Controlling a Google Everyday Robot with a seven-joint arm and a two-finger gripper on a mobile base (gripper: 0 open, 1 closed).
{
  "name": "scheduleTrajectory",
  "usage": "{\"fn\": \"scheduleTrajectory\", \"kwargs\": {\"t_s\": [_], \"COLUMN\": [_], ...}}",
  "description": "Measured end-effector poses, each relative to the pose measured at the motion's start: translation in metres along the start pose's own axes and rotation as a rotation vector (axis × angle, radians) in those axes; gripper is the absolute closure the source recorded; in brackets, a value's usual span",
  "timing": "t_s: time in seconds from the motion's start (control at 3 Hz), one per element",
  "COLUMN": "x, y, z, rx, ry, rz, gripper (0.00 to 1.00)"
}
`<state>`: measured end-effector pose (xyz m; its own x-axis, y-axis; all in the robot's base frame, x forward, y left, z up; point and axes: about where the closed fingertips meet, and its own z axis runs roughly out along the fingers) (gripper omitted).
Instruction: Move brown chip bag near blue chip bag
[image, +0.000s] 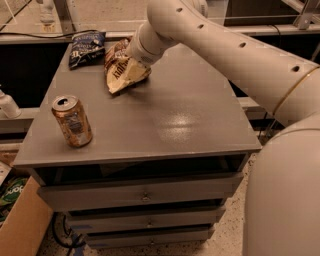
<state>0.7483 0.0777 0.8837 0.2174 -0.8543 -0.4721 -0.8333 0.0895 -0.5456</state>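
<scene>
The brown chip bag (121, 76), dark brown on top and pale tan below with dark lettering, lies on the far left part of the grey cabinet top (180, 120). The blue chip bag (86, 47) lies just to its left at the back left corner, with a narrow gap between them. My gripper (131, 57) is at the upper right side of the brown bag, pressed against it. The wrist hides how it lets go of the bag.
A copper-coloured drink can (72, 121) stands upright near the front left edge. The arm (225, 45) stretches over the back right of the cabinet top. Drawers (145, 195) sit below. A cardboard box (20, 225) stands on the floor at lower left.
</scene>
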Motion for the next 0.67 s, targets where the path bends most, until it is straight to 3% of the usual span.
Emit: {"fn": "scheduleTrajectory", "kwargs": {"t_s": [0.33, 0.67], "x": [0.002, 0.018], "y": [-0.005, -0.011], "z": [-0.009, -0.032], "rx": [0.004, -0.011], "ry": [0.008, 0.015], "rz": [0.002, 0.065], "gripper": [0.00, 0.00]}}
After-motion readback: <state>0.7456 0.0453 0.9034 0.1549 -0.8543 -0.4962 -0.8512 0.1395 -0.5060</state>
